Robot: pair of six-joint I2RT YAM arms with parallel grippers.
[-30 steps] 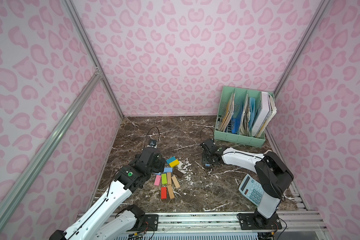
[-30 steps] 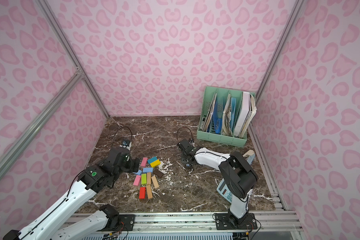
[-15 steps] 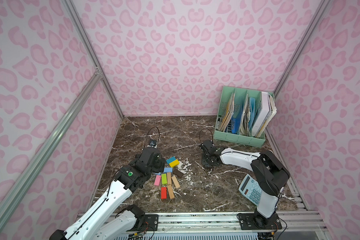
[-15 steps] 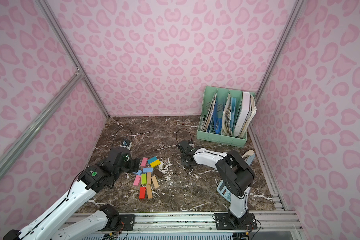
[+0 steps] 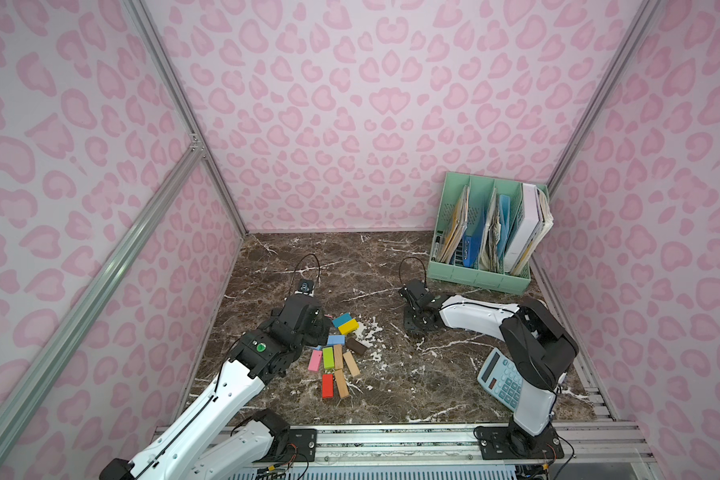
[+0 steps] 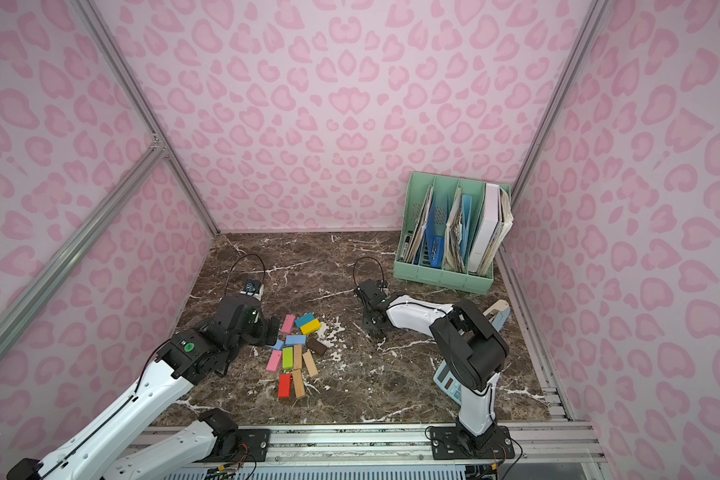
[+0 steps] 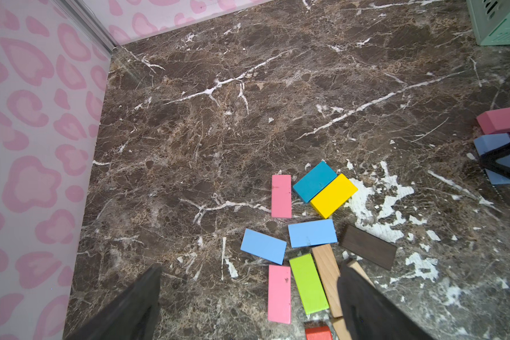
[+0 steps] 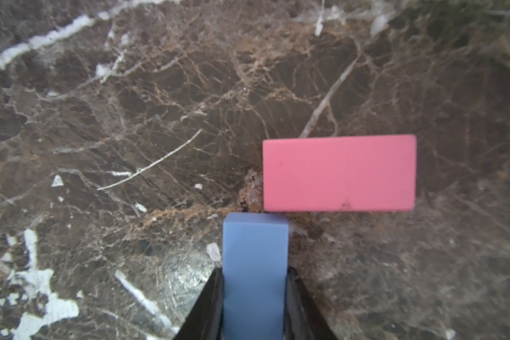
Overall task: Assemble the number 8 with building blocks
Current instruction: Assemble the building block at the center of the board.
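While the left gripper [image 7: 249,265] is hanging spread wide, the right gripper [image 8: 254,270] is pinching a blue block [image 8: 255,244], its free end lying just beside a pink block [image 8: 339,173].

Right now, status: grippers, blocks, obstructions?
Left gripper open, by loose blocks. Right gripper shut on blue block, end by pink block. Calculator well aside.

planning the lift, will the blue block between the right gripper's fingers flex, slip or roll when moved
Probably stiff: the blue block shows crisp, straight edges. It may slip, since its faces look smooth and the right gripper pinches only its two sides. Pushed, it should slide, not roll, and could nudge the pink block beside its end.
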